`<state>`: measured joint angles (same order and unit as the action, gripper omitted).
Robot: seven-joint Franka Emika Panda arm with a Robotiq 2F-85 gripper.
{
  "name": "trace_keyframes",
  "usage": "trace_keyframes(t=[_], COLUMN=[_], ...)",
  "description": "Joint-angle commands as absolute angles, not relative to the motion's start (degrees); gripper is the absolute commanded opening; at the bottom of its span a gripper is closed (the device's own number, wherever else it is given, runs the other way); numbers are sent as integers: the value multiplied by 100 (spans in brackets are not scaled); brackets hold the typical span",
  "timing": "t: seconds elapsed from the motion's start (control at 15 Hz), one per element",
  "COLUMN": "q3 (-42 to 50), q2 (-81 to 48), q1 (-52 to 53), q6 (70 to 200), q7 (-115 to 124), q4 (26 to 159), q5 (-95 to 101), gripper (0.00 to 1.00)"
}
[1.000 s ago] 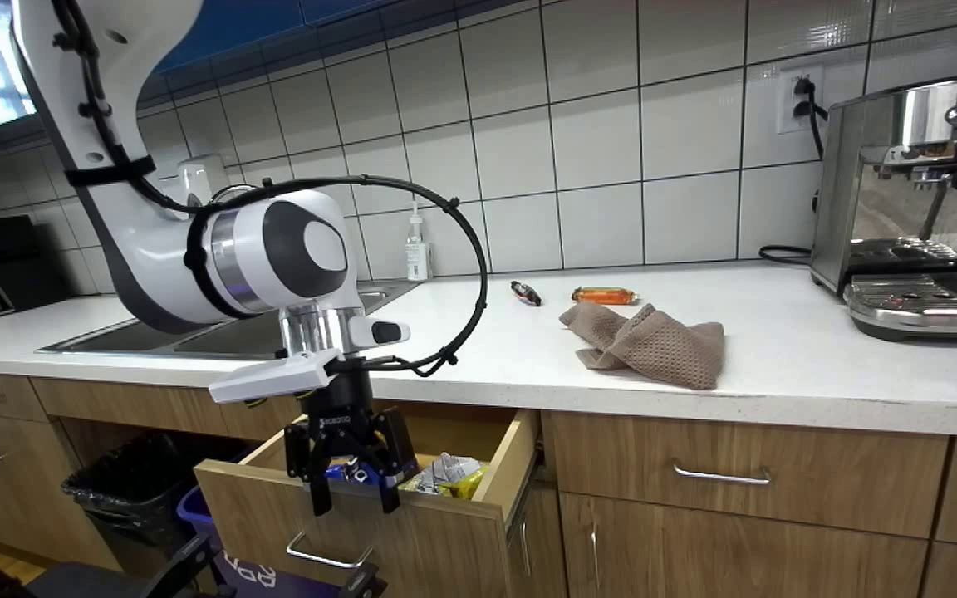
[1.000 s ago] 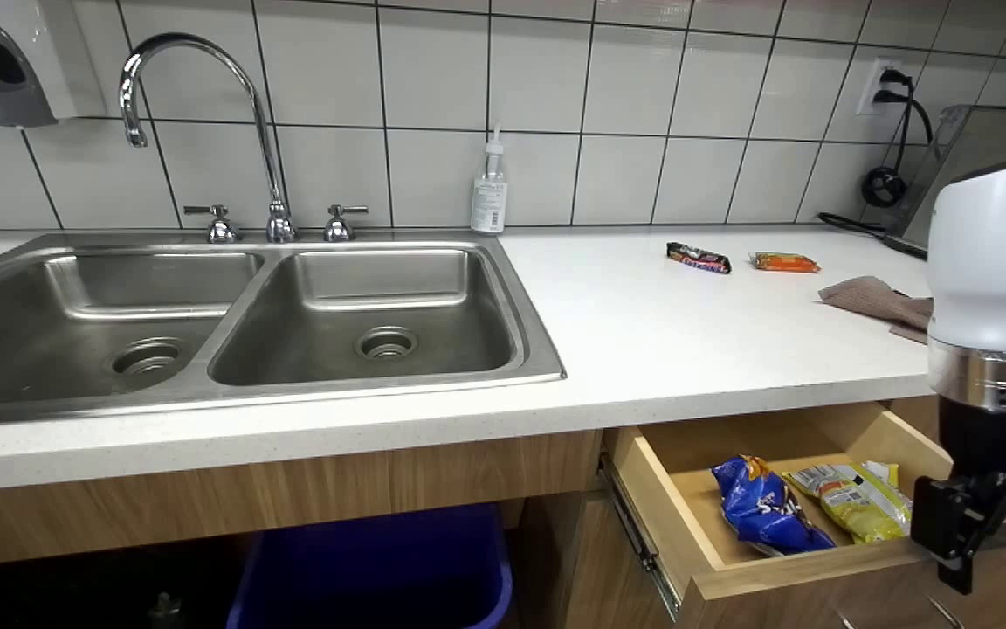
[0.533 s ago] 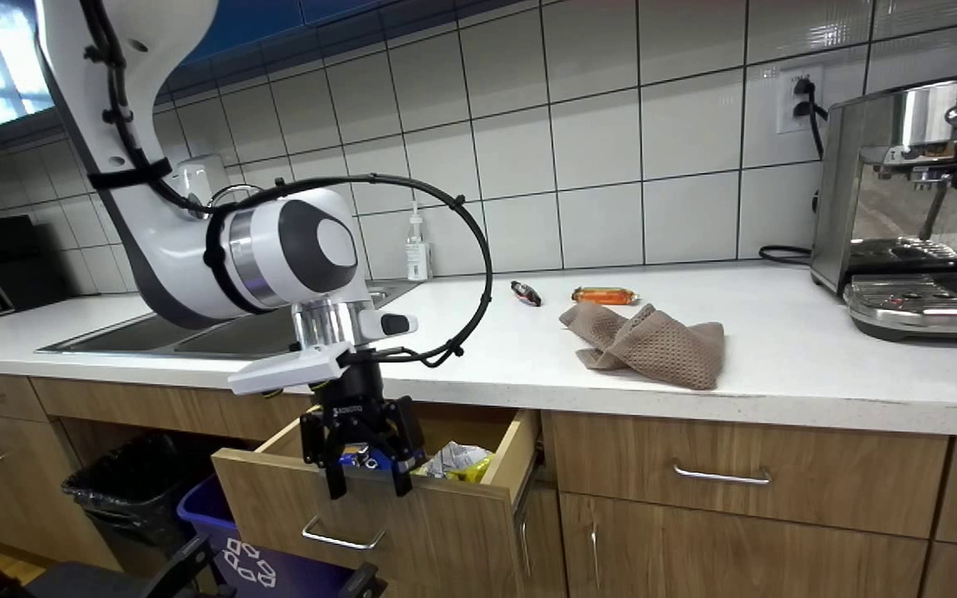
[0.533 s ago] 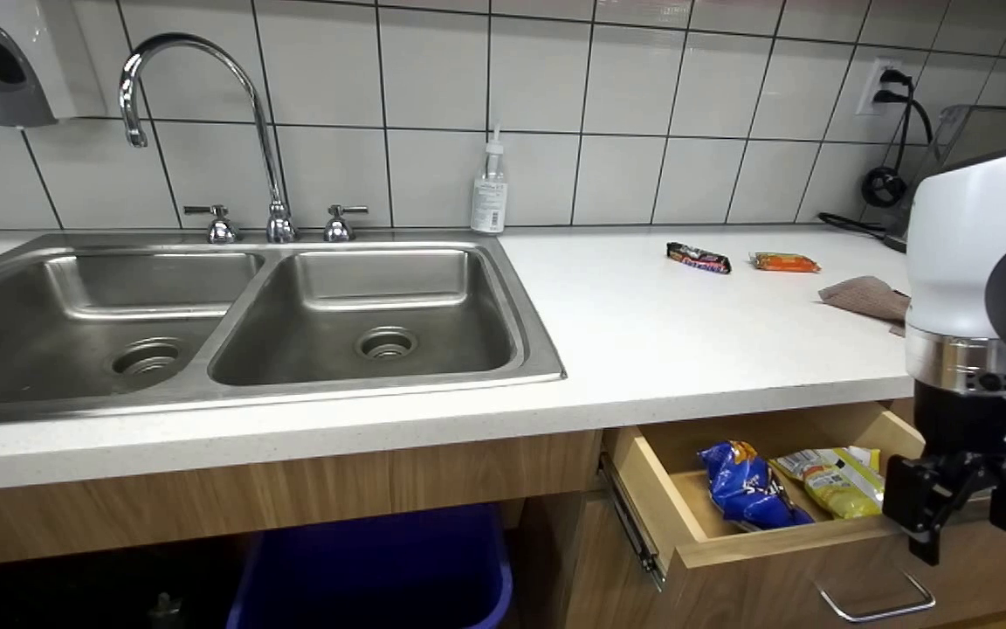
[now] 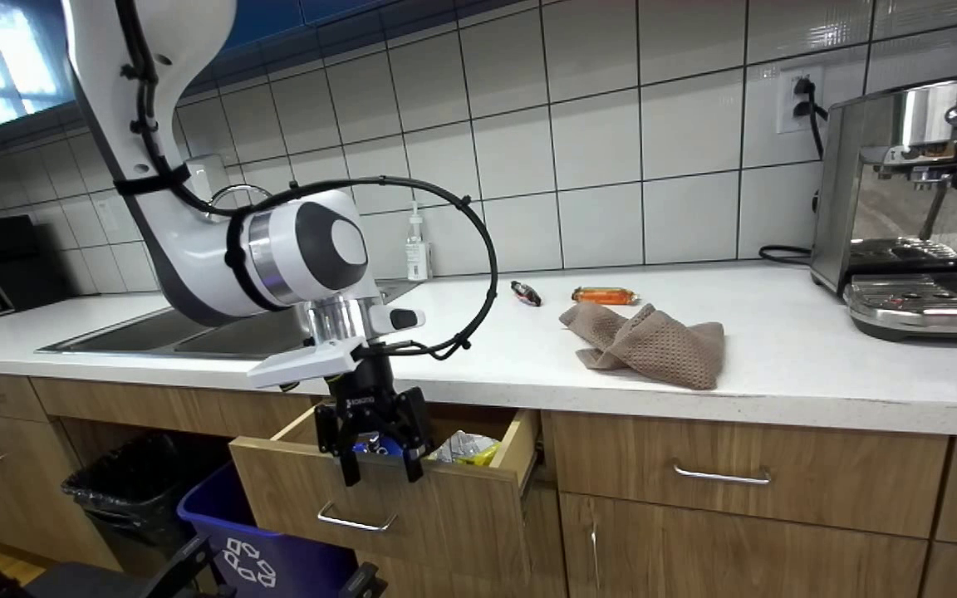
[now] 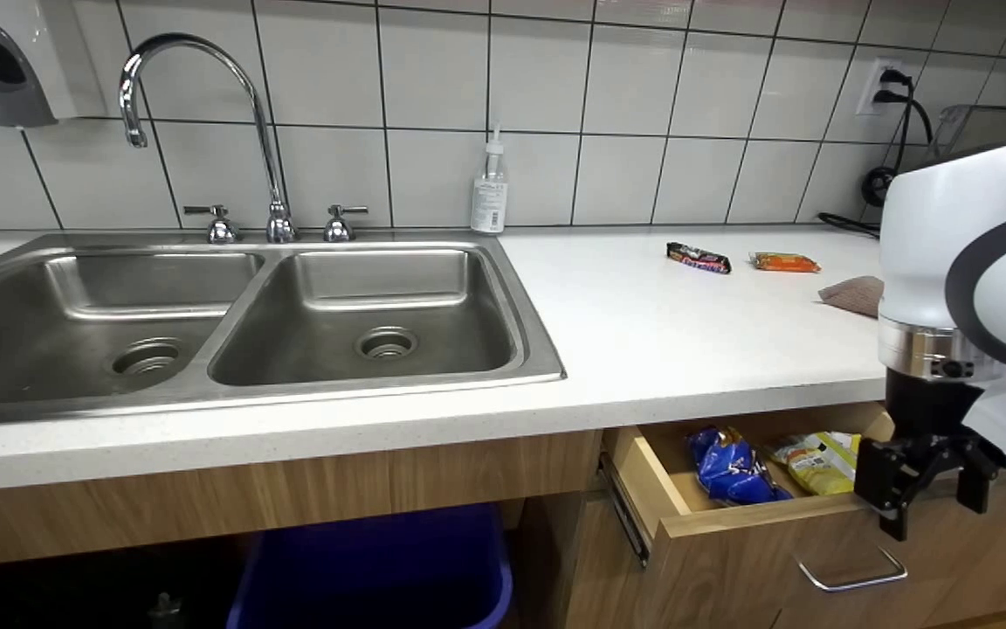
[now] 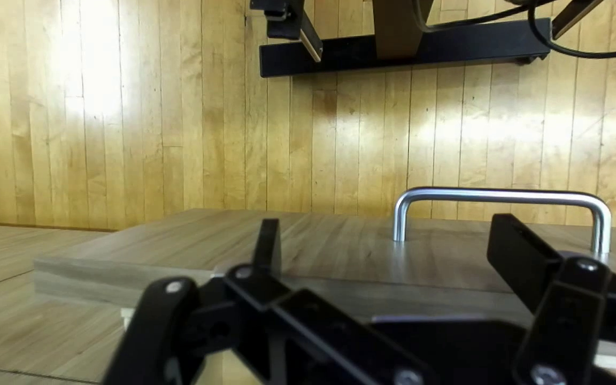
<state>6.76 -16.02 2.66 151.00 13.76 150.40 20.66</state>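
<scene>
A: The drawer (image 5: 453, 523): position, appearance?

B: Directly at the claw (image 5: 382, 477), standing out from under the white countertop (image 6: 713, 332). The front panel (image 6: 730, 559) is brown wood grain; the side wall (image 6: 643, 472) is pale, plain wood, with a slide rail (image 6: 623, 509) showing along it. The handle (image 7: 500, 194), below the claw, is a shiny silver bar with rounded corners.

A: Claw?

B: Jaws apart. Both fingers (image 7: 522, 256) on the panel's outer side, tips lower than its top edge. Contact with the wood is possible, but the angles don't settle it.

A: Contents?

B: Past the panel from the claw, a blue snack bag (image 6: 734, 467) and a yellow snack bag (image 6: 822, 463), side by side. The yellow one lies nearer the claw.

A: What's poorly seen?

B: In an exterior view, claw and panel cover most of the blue snack bag (image 5: 383, 446). In an exterior view, the arm (image 6: 926, 253) is cut off by the frame; the claw masks the drawer corner beside it, and the brown cloth (image 6: 852, 295), up on the countertop above the claw, is half-hidden behind the arm. In the wrist view, the claw's linkage (image 7: 335, 331) is blurred and cropped at the bottom; the panel runs off one side. Print on both bags: unreadable.
</scene>
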Motion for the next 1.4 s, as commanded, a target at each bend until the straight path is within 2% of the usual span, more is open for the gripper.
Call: trace_keyframes(t=[0.0, 1.33], q3=[747, 723], q2=[-1921, -2545], q1=[399, 472], q6=[15179, 15106], q7=[1610, 1602], q4=[14693, 13727], q5=[2032, 1540], gripper=[100, 100])
